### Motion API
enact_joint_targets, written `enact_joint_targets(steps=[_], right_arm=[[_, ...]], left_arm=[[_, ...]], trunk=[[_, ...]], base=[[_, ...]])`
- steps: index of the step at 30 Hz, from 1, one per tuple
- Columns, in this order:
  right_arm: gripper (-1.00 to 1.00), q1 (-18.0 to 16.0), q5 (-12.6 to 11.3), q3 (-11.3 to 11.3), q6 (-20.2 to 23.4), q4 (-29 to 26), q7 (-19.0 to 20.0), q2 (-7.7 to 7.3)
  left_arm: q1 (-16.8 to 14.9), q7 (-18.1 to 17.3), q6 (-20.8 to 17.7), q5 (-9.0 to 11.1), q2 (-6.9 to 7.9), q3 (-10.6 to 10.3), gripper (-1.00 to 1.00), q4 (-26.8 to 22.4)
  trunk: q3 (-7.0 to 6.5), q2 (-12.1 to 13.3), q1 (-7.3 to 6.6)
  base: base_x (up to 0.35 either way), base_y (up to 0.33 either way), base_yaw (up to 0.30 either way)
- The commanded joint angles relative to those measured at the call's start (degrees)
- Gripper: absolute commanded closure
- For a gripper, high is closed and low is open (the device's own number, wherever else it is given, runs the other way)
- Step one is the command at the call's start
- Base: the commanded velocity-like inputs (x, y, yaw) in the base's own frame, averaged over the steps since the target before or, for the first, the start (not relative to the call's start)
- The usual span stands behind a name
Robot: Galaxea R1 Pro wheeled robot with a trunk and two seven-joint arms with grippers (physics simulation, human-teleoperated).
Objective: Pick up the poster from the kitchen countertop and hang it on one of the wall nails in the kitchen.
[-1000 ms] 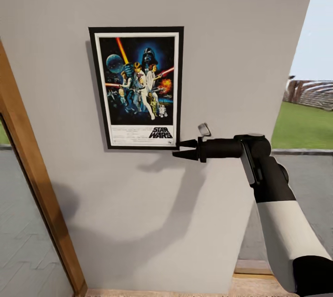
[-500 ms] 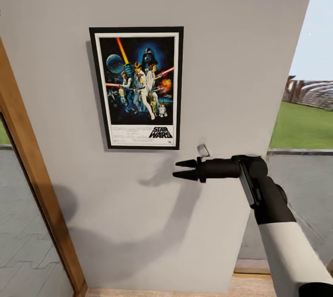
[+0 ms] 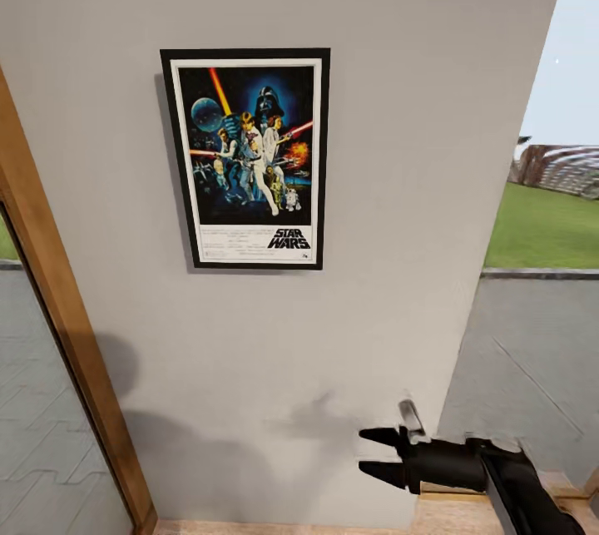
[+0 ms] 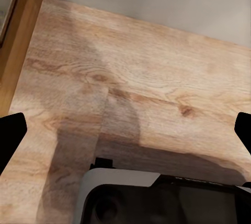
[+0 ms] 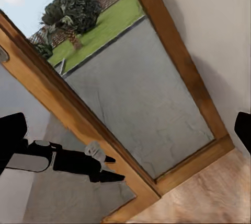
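The tall black-framed Star Wars poster hangs flat and upright on the plain pale grey wall; its mount is hidden behind it. The right gripper, black and tapered, sits low, well below it, fingers parted and empty. The left gripper points at pale wood-grain flooring, tips wide apart and cropped at the edges.

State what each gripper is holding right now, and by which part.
Nothing is held. The right gripper is open and empty, low beside the wall, well below the poster hanging there. The left gripper is open over the wooden floor.
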State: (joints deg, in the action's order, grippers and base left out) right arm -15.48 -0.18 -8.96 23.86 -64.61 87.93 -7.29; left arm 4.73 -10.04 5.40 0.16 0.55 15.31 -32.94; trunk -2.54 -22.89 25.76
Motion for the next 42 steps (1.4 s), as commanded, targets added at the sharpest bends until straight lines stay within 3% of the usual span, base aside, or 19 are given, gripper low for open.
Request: enact_joint_targets(steps=[1, 2, 4, 10, 11, 16, 18, 19, 21, 28, 29, 31, 32, 33, 34, 36, 38, 42], right_arm=[[-1.0, 1.32, 0.02, -0.8, -0.59, 2.1, 0.51, -0.73], [-1.0, 3.37, 0.25, -3.84, -6.13, 11.6, 0.86, -2.02], [-1.0, 3.88, 0.34, -5.01, -10.2, 19.17, 0.92, -2.63], [-1.0, 4.27, 0.42, -5.99, -19.69, 35.96, -0.22, -5.65], [-1.0, 4.32, 0.39, -6.12, -22.71, 41.37, -1.72, -6.58], [-1.0, 4.38, 0.38, -6.17, -27.35, 51.81, -9.45, -8.17], [-1.0, 4.39, 0.42, -6.09, -28.26, 54.83, -13.74, -8.44], [-1.0, 4.4, 0.46, -6.02, -28.89, 57.56, -18.55, -8.58], [-1.0, 4.4, 0.49, -5.98, -29.3, 60.07, -23.85, -8.63], [-1.0, 4.41, 0.55, -5.85, -29.83, 65.48, -44.66, -8.35], [-1.0, 4.41, 0.58, -5.84, -29.87, 66.21, -50.99, -8.06], [-1.0, 4.44, 0.59, -5.83, -29.87, 66.68, -57.31, -7.56], [-1.0, 4.46, 0.6, -5.82, -29.86, 66.98, -63.55, -7.05], [-1.0, 4.46, 0.6, -5.82, -29.86, 66.98, -63.55, -7.05], [-1.0, 4.9, 0.66, -5.81, -29.84, 67.29, -74.52, -6.0], [-1.0, 5.58, 0.64, -5.81, -29.87, 67.4, -79.54, -5.45], [-1.0, 6.04, 0.64, -5.81, -29.9, 67.45, -82.13, -5.07], [-1.0, 6.42, 0.62, -5.81, -29.92, 67.5, -84.34, -4.35]], left_arm=[[0.01, -0.42, 0.05, 0.01, -0.03, 0.25, -1.0, 0.01], [0.01, -0.42, 0.05, 0.01, -0.03, 0.26, -1.0, 0.1], [0.01, -0.42, 0.05, 0.01, -0.02, 0.25, -1.0, 0.17], [0.01, -0.37, 0.05, -0.04, -0.02, 0.25, -1.0, 0.29], [0.01, -0.33, 0.05, -0.05, -0.02, 0.25, -1.0, 0.34], [0.01, -0.27, 0.0, -0.11, -0.02, 0.25, -1.0, 0.41], [0.01, -0.24, -0.01, -0.15, -0.02, 0.3, -1.0, 0.55], [0.01, -0.21, -0.02, -0.15, -0.02, 0.32, -1.0, 1.1], [0.01, -0.19, -0.03, -0.19, -0.02, 0.31, -1.0, 2.3], [0.01, -0.16, 0.04, -0.3, -0.02, 0.14, -1.0, 7.88], [0.01, -0.16, 0.02, -0.33, -0.02, 0.11, -1.0, 8.8], [0.01, -0.16, 0.0, -0.37, -0.02, 0.1, -1.0, 9.65], [0.01, -0.15, -0.01, -0.39, -0.02, 0.04, -1.0, 10.64], [0.01, -0.15, -0.01, -0.39, -0.02, 0.04, -1.0, 10.64], [0.01, -0.17, -0.02, -0.41, -0.02, -0.14, -1.0, 12.87], [0.01, -0.2, -0.03, -0.42, -0.02, -0.18, -1.0, 13.97], [0.01, -0.22, -0.03, -0.42, -0.02, -0.17, -1.0, 14.67], [0.01, -0.22, -0.1, -0.6, -0.02, -0.08, -1.0, 15.34]], trunk=[[0.0, -0.03, 0.02], [0.0, -0.03, 0.02], [0.0, -0.03, 0.02], [0.0, -0.03, 0.02], [0.0, -0.03, 0.02], [0.0, -0.03, 0.02], [0.0, -0.03, 0.02], [0.0, -0.03, 0.02], [0.0, -0.03, 0.02], [0.0, -0.03, 0.02], [0.0, -0.03, 0.02], [0.0, -0.03, 0.02], [0.0, -0.03, 0.02], [0.0, -0.03, 0.02], [-0.03, -0.03, 0.02], [-0.13, -0.03, 0.02], [-0.28, -0.03, 0.02], [-0.63, -0.03, 0.02]], base=[[0.0, 0.0, 0.0], [0.0, 0.0, 0.0], [0.0, 0.0, 0.0], [0.0, 0.0, 0.0], [0.0, 0.0, 0.0], [0.0, 0.0, 0.0], [0.0, 0.0, 0.0], [0.0, 0.0, 0.0], [0.0, 0.0, 0.0], [0.0, 0.0, 0.0], [0.0, 0.0, 0.0], [0.0, 0.0, 0.0], [0.0, 0.0, 0.0], [0.0, 0.0, 0.0], [0.0, 0.0, 0.0], [0.0, 0.0, 0.0], [0.0, 0.0, 0.0], [0.0, 0.0, 0.0]])
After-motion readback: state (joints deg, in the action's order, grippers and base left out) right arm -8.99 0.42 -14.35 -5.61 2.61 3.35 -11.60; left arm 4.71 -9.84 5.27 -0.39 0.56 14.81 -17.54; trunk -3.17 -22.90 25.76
